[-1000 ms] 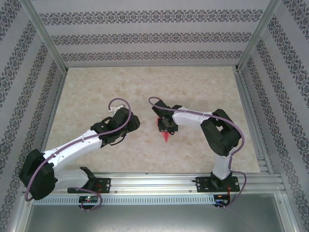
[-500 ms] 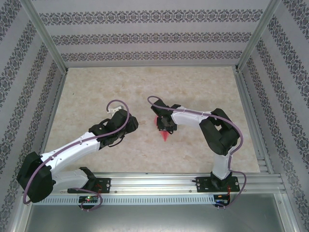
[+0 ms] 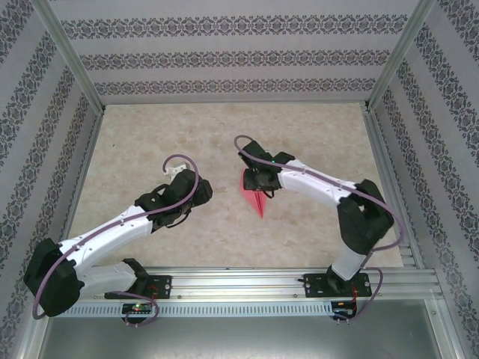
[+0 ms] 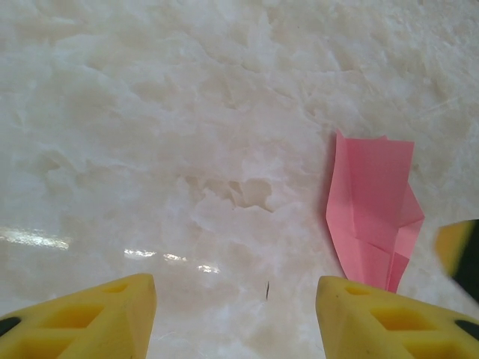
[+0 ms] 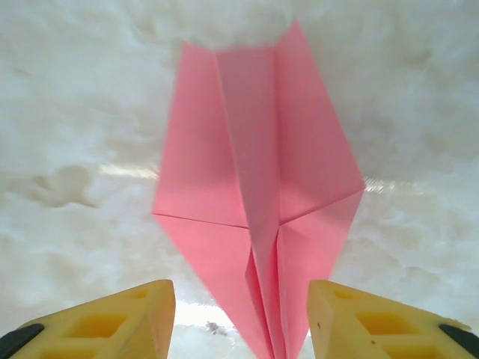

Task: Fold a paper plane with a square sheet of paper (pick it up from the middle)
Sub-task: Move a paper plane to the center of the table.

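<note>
The square sheet of paper is folded into a slim pink-red paper plane (image 3: 255,197) with a centre ridge, lying on the marble table near the middle. My right gripper (image 3: 260,178) hovers over its far end, open. In the right wrist view the paper plane (image 5: 254,172) narrows to its point between the yellow fingertips (image 5: 138,318), with a gap on each side of it inside the right gripper (image 5: 239,310). My left gripper (image 3: 196,190) is open over bare table to the left of the plane. The left wrist view has the plane (image 4: 374,202) ahead and right of the left gripper (image 4: 236,303).
A yellow fingertip of the right gripper (image 4: 458,250) pokes in at the right edge of the left wrist view. Aluminium frame posts and patterned walls (image 3: 224,60) close in the marble table (image 3: 150,142). The arms' base rail (image 3: 239,283) runs along the near edge.
The right gripper has opened and let go of the plane, and has drawn back toward the far side, uncovering more of it. The left gripper has shifted slightly left.
</note>
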`<state>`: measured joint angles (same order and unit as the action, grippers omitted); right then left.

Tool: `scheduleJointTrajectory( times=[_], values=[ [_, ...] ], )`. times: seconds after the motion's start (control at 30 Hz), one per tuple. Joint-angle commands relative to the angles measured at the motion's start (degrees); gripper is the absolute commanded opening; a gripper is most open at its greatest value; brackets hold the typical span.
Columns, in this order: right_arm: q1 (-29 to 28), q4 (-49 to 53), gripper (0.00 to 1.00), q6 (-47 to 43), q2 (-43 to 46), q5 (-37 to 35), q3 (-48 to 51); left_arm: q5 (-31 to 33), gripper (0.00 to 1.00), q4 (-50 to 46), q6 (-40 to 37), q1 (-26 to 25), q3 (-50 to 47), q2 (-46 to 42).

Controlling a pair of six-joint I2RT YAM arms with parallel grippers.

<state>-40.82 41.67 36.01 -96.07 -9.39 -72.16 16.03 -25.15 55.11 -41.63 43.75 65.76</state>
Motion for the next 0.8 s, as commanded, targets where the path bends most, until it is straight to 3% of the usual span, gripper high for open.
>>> scheduleJointTrajectory(
  times=[0.0,0.17,0.33,0.43,0.53,0.77],
  values=[
    [0.34,1.88,0.51,-2.69,7.08,-5.17,-1.11,2.7,0.59,-2.66,-2.32,0.75,0.95,-1.59],
    [2.9,-1.57,0.67,-7.24,22.31,-20.84,5.85,5.35,0.61,-4.79,-3.98,0.75,1.56,-2.98],
    [12.23,-9.8,0.88,-13.42,34.72,-32.36,19.1,9.04,0.67,-7.29,-5.45,0.75,1.45,-4.85],
    [19.38,-17.06,0.94,-20.12,38.82,-31.4,27.66,11.82,0.79,-8.87,-5.63,0.75,0.87,-6.07],
    [24.46,-24.04,0.96,-24.23,39.23,-28.26,34.8,14.92,0.98,-10.88,-6.26,0.76,0.37,-6.56],
    [30.28,-47.24,0.98,-32.66,31.17,-20.59,44.59,22.84,1.0,-13.91,-8.4,0.75,0.31,-7.1]
  ],
)
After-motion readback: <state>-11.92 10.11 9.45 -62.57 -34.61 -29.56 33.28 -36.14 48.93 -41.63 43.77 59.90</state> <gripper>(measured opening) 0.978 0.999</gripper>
